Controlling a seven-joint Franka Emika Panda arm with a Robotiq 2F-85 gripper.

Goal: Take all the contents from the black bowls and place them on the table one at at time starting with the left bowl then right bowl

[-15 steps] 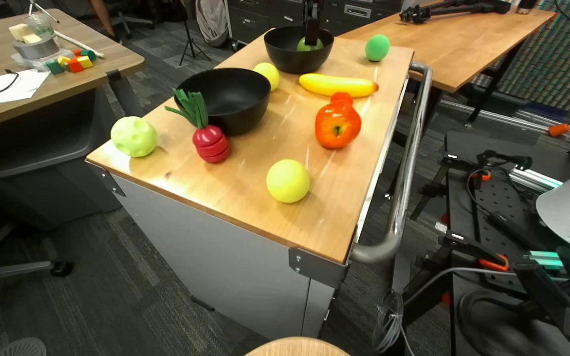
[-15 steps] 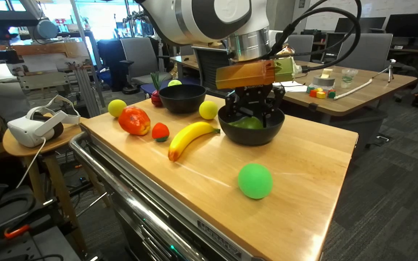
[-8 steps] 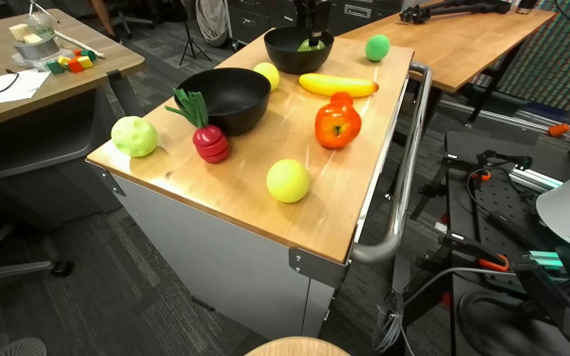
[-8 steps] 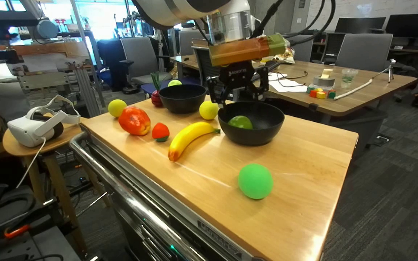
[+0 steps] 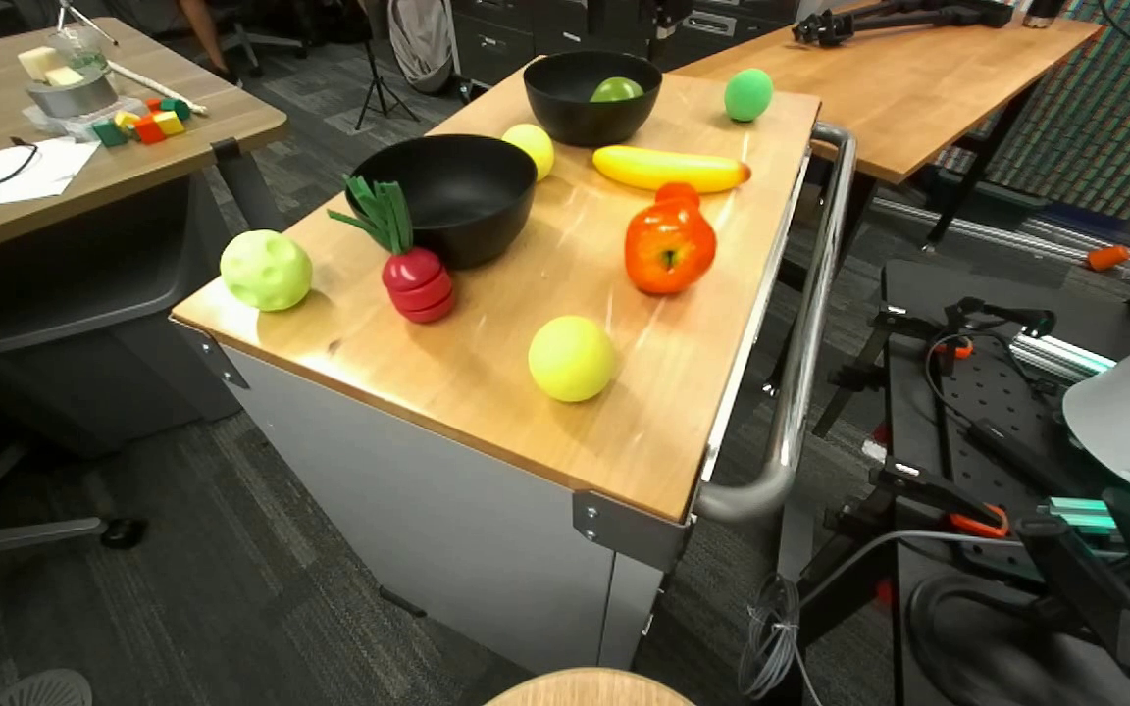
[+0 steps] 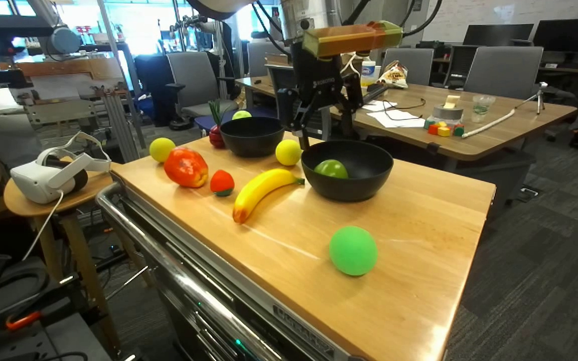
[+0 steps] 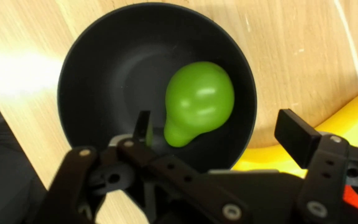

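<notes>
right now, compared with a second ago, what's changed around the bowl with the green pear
The fingers have opened and risen up out of the black bowl, leaving the green pear, which was between them, lying free inside, slightly shifted. The banana and the other black bowl stayed put.

In an exterior view, the claw hangs with jaws spread at the far side of the right black bowl, in which a green fruit lies toward the left. A yellow ball sits between that bowl and the left black bowl, farther off. To the left lie a banana, a small red fruit and, farther left, a red-orange fruit. A green ball rests on the near part of the desk.
</notes>
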